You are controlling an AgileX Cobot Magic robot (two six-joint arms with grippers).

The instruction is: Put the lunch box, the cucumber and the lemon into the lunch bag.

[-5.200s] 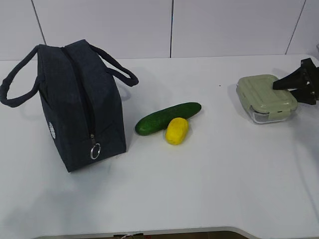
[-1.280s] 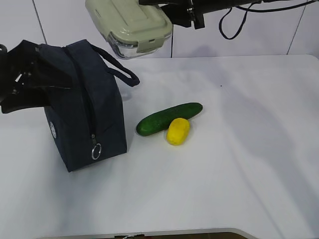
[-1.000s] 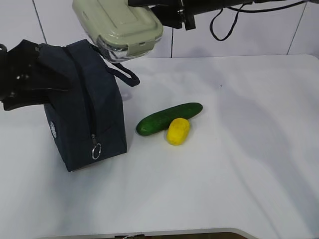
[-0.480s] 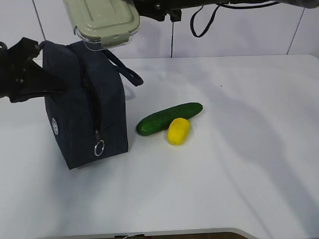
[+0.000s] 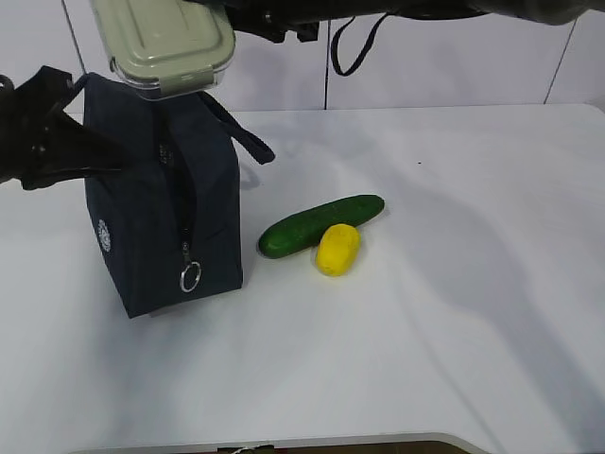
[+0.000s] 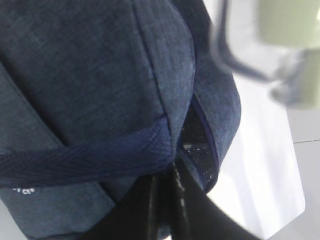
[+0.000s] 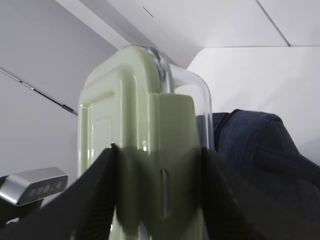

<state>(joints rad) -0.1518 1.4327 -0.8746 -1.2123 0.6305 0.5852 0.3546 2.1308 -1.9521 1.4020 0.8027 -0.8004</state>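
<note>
The lunch bag (image 5: 159, 203) stands upright at the left of the white table (image 5: 454, 312), its narrow zippered end with the metal ring pull (image 5: 190, 276) facing the camera. What lies inside the bag cannot be seen from the exterior view; the left wrist view shows only a dark slit at the top seam. The lunch box (image 5: 163, 45) is not in the bag: it hangs in the air directly above the bag's top, sage-green lid up and tilted slightly, its clear base just over the fabric. Its top edge is cut off by the frame.

The right gripper (image 7: 157, 192) is clamped on the lunch box, 1 dark finger on each side of the lid in the right wrist view, with the navy fabric visible to the right. The left gripper (image 6: 162, 210) sits at the bag's left upper edge; its fingers look pressed close together at the handle strap (image 6: 85, 157), but whether they pinch the fabric is hard to make out.

The cucumber (image 5: 320, 225) lies on the table right of the bag, its long axis running from near-left to far-right. The lemon (image 5: 337, 249) rests against its near side, touching it, long axis roughly toward the camera. Both are apart from the bag.
</note>
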